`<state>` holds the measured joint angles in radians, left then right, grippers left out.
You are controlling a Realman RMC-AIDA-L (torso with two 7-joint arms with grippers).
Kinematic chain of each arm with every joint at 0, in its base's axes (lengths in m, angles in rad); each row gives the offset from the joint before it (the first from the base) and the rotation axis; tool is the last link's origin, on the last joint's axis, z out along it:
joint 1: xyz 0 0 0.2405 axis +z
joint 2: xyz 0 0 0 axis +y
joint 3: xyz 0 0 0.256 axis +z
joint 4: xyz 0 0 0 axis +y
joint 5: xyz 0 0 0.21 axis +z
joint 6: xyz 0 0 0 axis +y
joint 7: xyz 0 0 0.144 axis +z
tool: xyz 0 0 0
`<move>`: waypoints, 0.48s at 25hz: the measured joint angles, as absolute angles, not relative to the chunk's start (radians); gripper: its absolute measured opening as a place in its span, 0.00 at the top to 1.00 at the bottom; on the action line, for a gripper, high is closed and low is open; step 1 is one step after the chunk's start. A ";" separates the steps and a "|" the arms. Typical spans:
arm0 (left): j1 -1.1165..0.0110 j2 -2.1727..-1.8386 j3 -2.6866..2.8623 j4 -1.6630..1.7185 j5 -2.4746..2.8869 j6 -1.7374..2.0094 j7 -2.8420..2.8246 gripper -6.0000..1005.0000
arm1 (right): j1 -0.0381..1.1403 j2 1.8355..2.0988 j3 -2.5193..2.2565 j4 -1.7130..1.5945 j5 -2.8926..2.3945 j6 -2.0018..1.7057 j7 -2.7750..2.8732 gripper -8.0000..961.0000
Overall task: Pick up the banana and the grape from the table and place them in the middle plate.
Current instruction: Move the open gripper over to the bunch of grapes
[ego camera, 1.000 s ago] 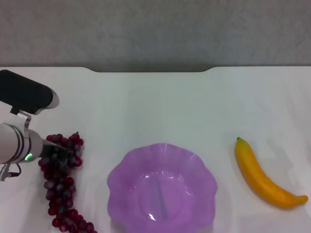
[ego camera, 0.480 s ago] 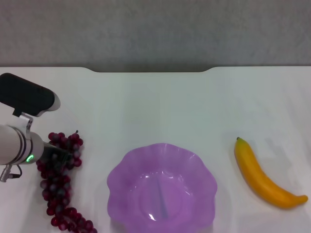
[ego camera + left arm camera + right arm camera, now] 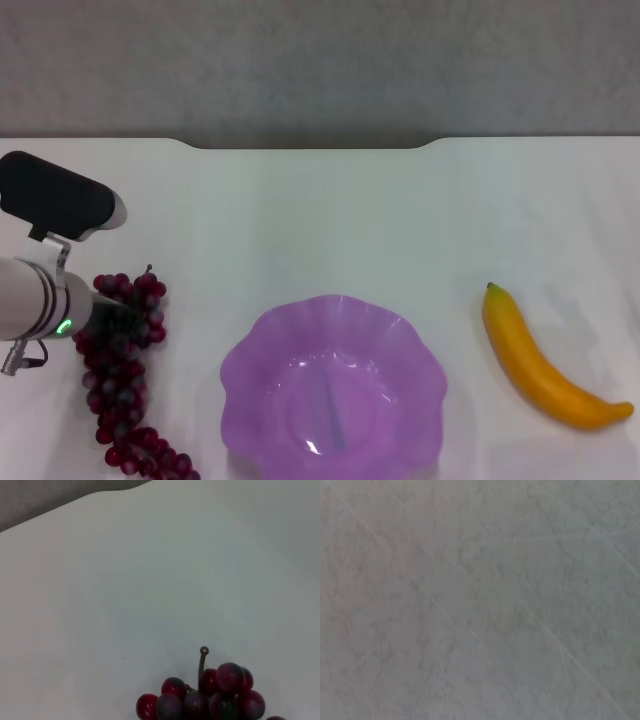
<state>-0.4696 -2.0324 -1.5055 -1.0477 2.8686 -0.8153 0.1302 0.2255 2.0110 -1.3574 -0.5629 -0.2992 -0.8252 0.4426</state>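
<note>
Head view, nearest: the grape (image 3: 125,375) is lying on the table (image 3: 330,210) at the near left, trailing toward the near edge, well left of the plate (image 3: 333,385) and not touching it.
Left gripper (image 3: 112,318): it is sitting at the upper part of the bunch, dark fingers buried among the berries; whether they are clamped or merely around the fruit I cannot tell.
Plate: it is sitting near centre with nothing in it, its wavy rim facing the grape side.
Banana (image 3: 545,365): it is lying to the right of the plate, apart from it, stem end pointing away from the robot, untouched.
Right gripper: it is not showing in the head view; its wrist camera is showing only a grey mottled surface.
Left wrist view: the bunch's stem (image 3: 202,662) is sticking up from the top berries, with bare table beyond.
Risk: the bunch is long and loose, so a hold on a few top berries is likely to slip, or the dangling tail is likely to snag the rim or drape over it.
Obstruction: nothing is standing between grape and plate; only the raised rim is asking for a lift.
Far: the notched table edge is meeting a grey wall (image 3: 320,65).
</note>
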 joint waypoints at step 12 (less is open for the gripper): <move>-0.463 -2.032 -1.504 -1.052 2.870 -0.816 0.123 0.81 | 0.226 2.011 -1.359 -0.565 -0.299 -0.825 0.440 0.49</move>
